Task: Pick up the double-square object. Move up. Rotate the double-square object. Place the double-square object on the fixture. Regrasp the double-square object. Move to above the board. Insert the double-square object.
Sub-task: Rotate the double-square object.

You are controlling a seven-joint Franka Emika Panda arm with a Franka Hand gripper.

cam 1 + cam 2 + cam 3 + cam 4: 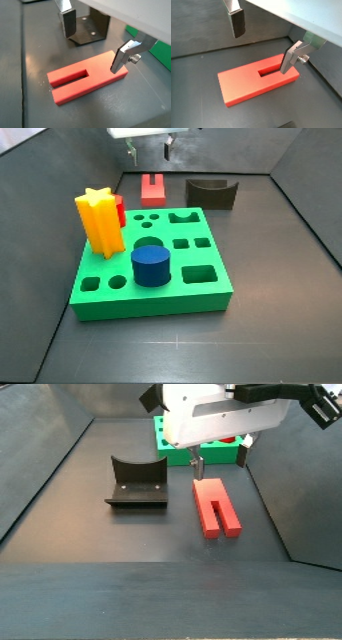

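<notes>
the double-square object, a long red block, lies flat on the dark floor closest to the wrist cameras, its slotted end with two square legs showing in both wrist views. the gripper hangs well above it, its jaws spread wide and holding nothing. one silver finger hangs clear of the block's solid end. the other finger hangs apart from the block, above bare floor.

judging by this, the first step is in hand: picking up the block. the next move likely calls for lowering and centring the fingers astride the block, then closing.

beyond the gripper stands the fixture, just beside the block. farther off sits the green board, carrying a yellow star and a blue cylinder.
</notes>
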